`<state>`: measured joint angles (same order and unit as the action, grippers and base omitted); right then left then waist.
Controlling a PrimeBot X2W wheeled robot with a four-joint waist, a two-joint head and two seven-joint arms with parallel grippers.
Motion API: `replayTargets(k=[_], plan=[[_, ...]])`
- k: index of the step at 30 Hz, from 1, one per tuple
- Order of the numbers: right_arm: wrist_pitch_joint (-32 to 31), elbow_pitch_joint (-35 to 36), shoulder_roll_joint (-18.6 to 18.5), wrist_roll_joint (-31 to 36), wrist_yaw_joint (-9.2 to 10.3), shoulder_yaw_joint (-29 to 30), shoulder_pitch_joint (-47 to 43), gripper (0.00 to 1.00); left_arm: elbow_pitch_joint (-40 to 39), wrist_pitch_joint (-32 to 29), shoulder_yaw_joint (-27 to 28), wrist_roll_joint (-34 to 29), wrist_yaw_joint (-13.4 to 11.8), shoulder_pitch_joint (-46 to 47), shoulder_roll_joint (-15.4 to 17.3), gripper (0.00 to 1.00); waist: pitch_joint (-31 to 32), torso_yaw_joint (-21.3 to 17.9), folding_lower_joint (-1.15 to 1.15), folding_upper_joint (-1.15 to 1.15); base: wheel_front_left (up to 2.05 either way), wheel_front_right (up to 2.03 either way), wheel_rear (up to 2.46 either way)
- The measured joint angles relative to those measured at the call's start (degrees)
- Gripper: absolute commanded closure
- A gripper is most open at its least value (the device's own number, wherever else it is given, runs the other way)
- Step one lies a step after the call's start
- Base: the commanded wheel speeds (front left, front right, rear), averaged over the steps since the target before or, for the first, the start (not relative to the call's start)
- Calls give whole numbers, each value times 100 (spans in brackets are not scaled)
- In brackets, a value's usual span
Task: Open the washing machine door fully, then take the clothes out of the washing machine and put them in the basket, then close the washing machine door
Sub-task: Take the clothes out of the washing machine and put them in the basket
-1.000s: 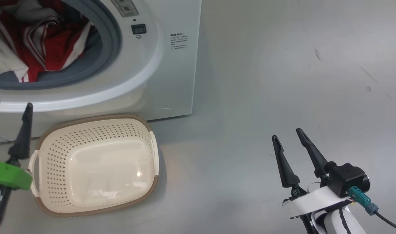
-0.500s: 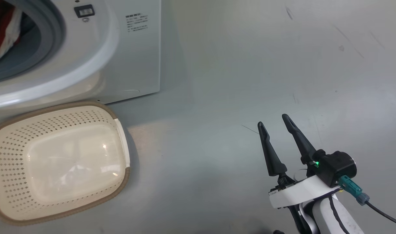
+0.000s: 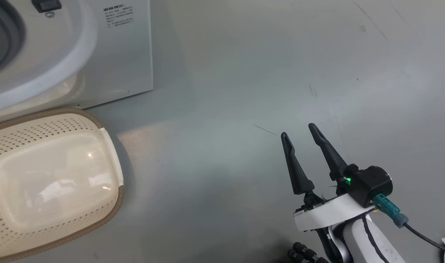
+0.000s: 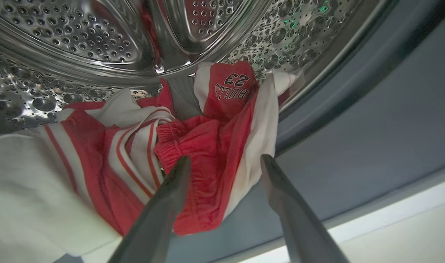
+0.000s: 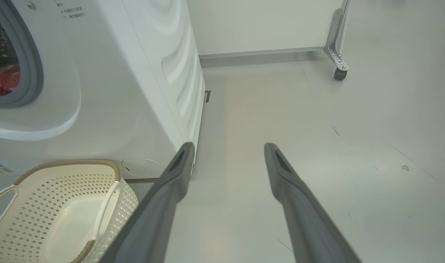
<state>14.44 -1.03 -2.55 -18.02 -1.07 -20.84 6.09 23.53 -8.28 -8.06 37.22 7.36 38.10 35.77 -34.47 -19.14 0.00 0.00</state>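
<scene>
My left gripper (image 4: 226,157) reaches into the washing machine's steel drum (image 4: 80,44). It is open, with its fingers either side of a fold of the red and white clothes (image 4: 204,138) and not closed on it. The clothes lie heaped in the drum's bottom and over the grey rubber ring (image 4: 372,128). My right gripper (image 3: 298,130) hangs open and empty above the floor, to the right of the white washing machine (image 3: 116,54). The cream basket (image 3: 109,215) stands empty on the floor in front of the machine. The washing machine door is out of view.
The right wrist view shows the machine's side (image 5: 164,73), the basket's brown rim (image 5: 65,164) below the opening, and a metal leg with a caster (image 5: 337,65) by the far wall. Grey floor (image 3: 244,91) stretches to the machine's right.
The head camera has swung to the right, so the left gripper and most of the drum opening have slid out of its picture. Both grippers stay open.
</scene>
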Motion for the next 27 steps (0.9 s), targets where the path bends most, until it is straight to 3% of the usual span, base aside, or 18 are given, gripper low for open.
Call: replayTargets(k=[27], plan=[[0,100,2,-121,326,-268,226,0,1034,-1003,-316,209,0,1413,115,0,-449,-219,0,0,0,0,0]])
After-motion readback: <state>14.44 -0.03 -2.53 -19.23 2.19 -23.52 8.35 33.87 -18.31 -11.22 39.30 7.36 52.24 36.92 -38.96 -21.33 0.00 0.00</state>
